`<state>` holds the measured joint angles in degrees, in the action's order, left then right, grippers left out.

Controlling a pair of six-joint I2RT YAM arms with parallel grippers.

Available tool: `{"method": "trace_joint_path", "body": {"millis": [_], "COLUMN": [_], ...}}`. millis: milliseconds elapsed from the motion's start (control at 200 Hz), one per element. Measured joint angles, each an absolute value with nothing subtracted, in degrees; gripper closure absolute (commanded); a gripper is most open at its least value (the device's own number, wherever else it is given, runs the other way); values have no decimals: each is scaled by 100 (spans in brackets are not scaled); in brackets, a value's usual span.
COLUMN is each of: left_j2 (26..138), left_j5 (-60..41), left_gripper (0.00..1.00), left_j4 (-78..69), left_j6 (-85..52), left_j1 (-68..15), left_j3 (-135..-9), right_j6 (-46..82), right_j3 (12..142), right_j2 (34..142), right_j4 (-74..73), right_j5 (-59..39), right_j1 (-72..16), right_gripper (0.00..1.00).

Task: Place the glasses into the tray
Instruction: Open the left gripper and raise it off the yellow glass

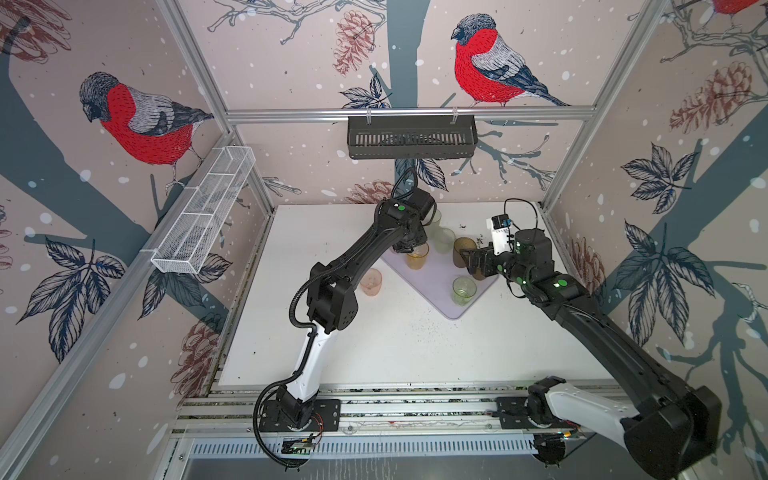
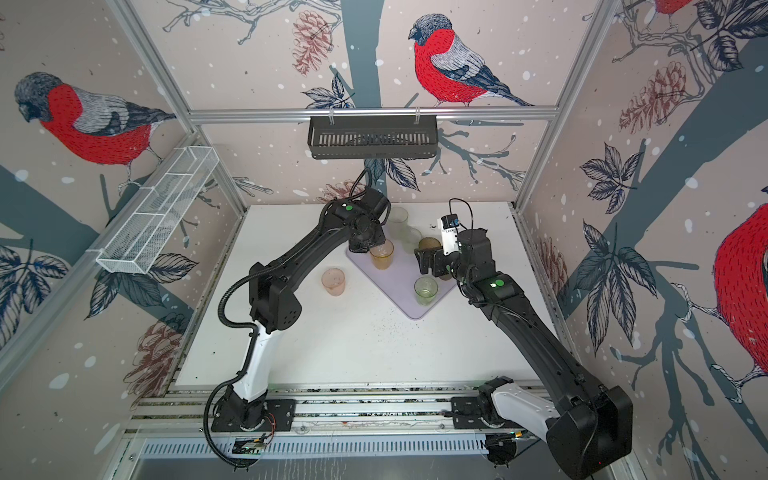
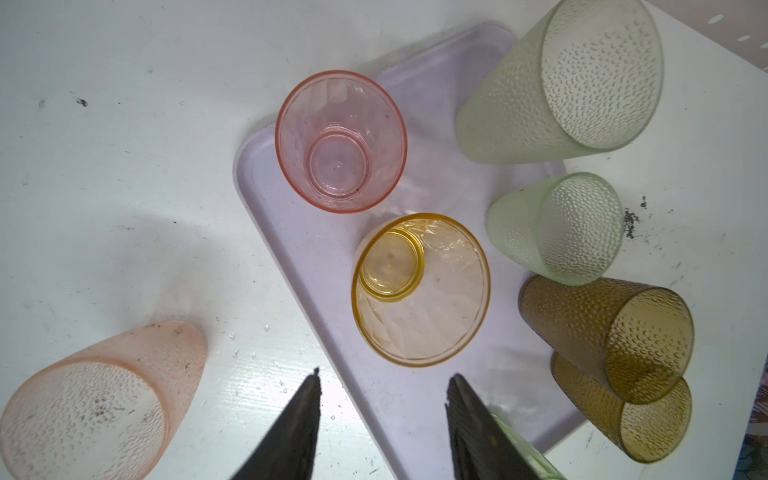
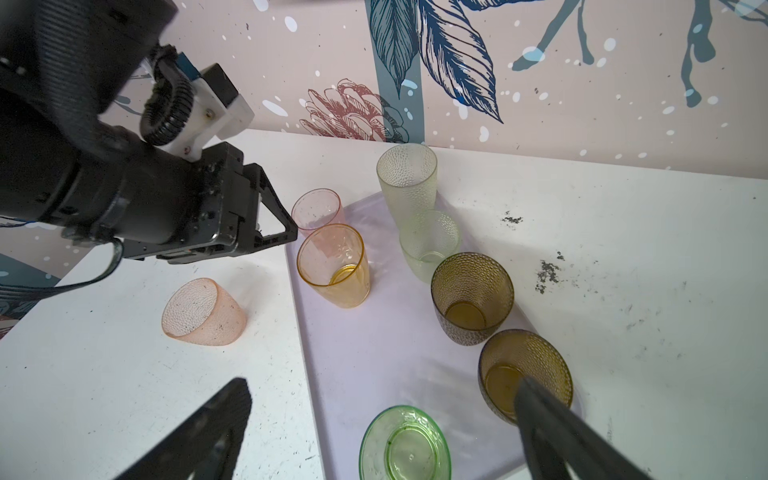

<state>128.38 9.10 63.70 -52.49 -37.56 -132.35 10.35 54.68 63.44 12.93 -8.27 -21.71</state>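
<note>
Across the white surface the lilac tray lies cornerwise, and seven of the glasses already stand on it. Over its right side the right claw hangs spread wide with nothing between its jaws; the green glass and a brown glass stand just below. The left claw sits above the amber glass, jaws partly parted and clear of its rim, holding nothing. One dimpled pink glass stands on the surface beside the tray's left edge, well within that claw's reach, so fetching it looks like the step in hand. To do it well, I would raise the left claw straight up first so it clears the amber rim, spread it wider than the pink glass, close on the wall below the rim, and set it down in the bare middle of the tray, away from the smooth pink glass at the corner.
</note>
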Motion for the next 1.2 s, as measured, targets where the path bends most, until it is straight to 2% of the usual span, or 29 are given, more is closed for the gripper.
{"method": "trace_joint_path", "body": {"millis": [370,495,590,780,1201], "left_j2": [12162,11970,11791,11417,10534], "left_j5": [1074,1186,1221,1216,963], "left_gripper": [40,23,20,3,2], "left_j4": [6726,6930,7035,7120,6823], "left_j6": [-5205,-5210,-5227,-5229,-5103], "left_j1": [-3765,-3758,-3747,-3734,-3516], "left_j3": [-13058,-12886,-12656,-12217,-10704], "right_j6": [878,854,803,731,711], "right_j3": [5607,5612,5612,5605,5623], "right_j2": [6449,6447,6434,6351,6388], "right_j4": [1347,1350,1350,1345,1343], "right_j5": [-545,-519,-523,-539,-679], "right_j1": [-2486,-2519,-2550,-2596,-2759], "right_gripper": [0,0,0,0,0]}}
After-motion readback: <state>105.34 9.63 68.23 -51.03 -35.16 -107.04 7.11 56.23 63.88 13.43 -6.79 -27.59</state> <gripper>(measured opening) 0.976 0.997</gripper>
